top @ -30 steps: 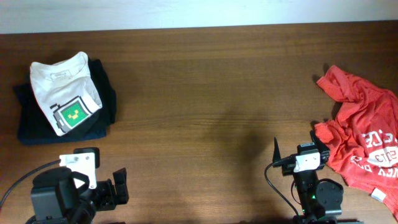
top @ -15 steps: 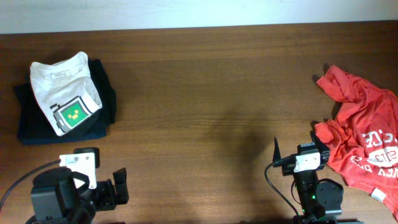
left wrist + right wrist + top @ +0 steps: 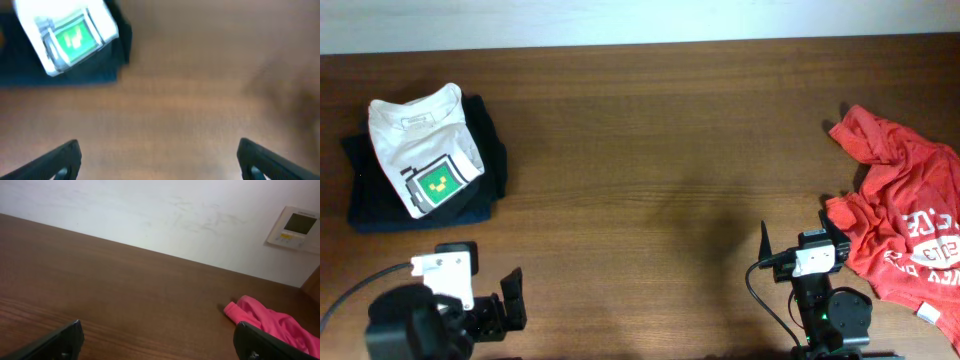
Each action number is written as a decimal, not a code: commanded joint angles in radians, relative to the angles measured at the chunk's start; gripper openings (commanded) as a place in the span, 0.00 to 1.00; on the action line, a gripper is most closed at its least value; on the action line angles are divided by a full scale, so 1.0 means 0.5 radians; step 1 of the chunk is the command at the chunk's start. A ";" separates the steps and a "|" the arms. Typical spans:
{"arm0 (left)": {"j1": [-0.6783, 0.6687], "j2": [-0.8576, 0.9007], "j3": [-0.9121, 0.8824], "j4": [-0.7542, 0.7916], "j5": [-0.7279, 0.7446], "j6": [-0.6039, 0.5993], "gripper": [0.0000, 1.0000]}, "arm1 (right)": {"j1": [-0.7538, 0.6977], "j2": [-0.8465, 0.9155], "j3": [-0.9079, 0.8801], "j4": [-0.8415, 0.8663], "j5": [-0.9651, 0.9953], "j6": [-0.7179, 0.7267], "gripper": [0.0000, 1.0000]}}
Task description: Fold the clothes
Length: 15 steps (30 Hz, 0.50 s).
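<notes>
A white T-shirt (image 3: pixel 420 150) with a green-and-yellow square print lies folded at the far left, on top of a dark folded garment. In the blurred left wrist view the white T-shirt (image 3: pixel 65 40) shows at the upper left. A red T-shirt (image 3: pixel 905 215) with white lettering lies crumpled at the right edge, and the right wrist view shows the red T-shirt (image 3: pixel 270 322) at its lower right. My left gripper (image 3: pixel 480 300) hangs open over bare wood at the near left, its fingers (image 3: pixel 67 157) wide apart. My right gripper (image 3: pixel 800 245) is open just left of the red T-shirt, holding nothing.
The dark navy folded garment (image 3: pixel 370 205) under the white T-shirt reaches past it on the left and right. A wall panel (image 3: pixel 295 227) hangs behind the table's far edge. Brown wooden tabletop (image 3: pixel 650 180) stretches between the two piles.
My left arm has stayed about where it was. The right arm and both T-shirts have stayed where they were.
</notes>
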 commanded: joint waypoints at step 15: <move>-0.082 -1.054 -1.963 2.197 -0.076 0.092 0.99 | 0.010 -0.017 -0.009 -0.014 0.039 -0.014 0.99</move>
